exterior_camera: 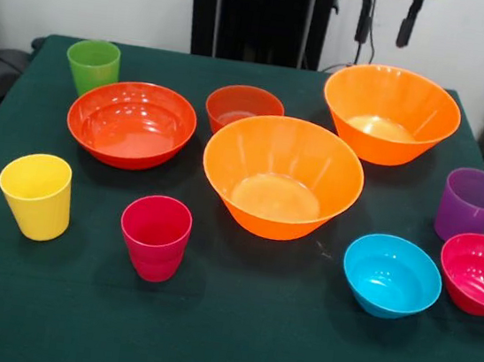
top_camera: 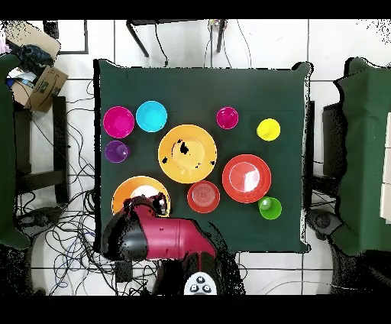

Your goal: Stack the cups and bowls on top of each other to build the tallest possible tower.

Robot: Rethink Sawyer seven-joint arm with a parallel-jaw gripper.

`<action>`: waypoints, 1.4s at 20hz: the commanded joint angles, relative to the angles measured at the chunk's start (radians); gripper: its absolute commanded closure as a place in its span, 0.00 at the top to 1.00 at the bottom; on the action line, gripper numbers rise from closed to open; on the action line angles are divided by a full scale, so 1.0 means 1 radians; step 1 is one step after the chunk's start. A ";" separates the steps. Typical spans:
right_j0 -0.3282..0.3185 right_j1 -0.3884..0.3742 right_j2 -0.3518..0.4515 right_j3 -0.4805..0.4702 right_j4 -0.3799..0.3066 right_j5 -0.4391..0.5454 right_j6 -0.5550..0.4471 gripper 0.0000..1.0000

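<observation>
Across the table (exterior_camera: pixel 230 340): 4 cups (exterior_camera: pixel 155 236), 6 bowls (exterior_camera: pixel 282 176), none stacked.

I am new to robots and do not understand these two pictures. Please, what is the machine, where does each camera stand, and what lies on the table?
The machine is one robot arm, red and black, standing at one edge of a green table. One picture looks across the table toward the robot; only its tool hangs in at the top, open and holding nothing. The other picture looks straight down from above, with the robot at the bottom.

On the table stand four cups, green, yellow, pink and purple, and six bowls: two large orange, one wide red, and three small, red, blue and magenta. Nothing is stacked yet.
</observation>
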 commanded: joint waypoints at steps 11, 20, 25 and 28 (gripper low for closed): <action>-0.133 0.212 0.063 -0.128 -0.023 -0.066 0.118 1.00; -0.185 0.236 0.117 -0.125 -0.045 -0.098 0.107 1.00; -0.200 0.267 0.127 -0.138 -0.064 -0.125 0.093 1.00; -0.210 0.275 0.132 -0.141 -0.078 -0.129 0.084 1.00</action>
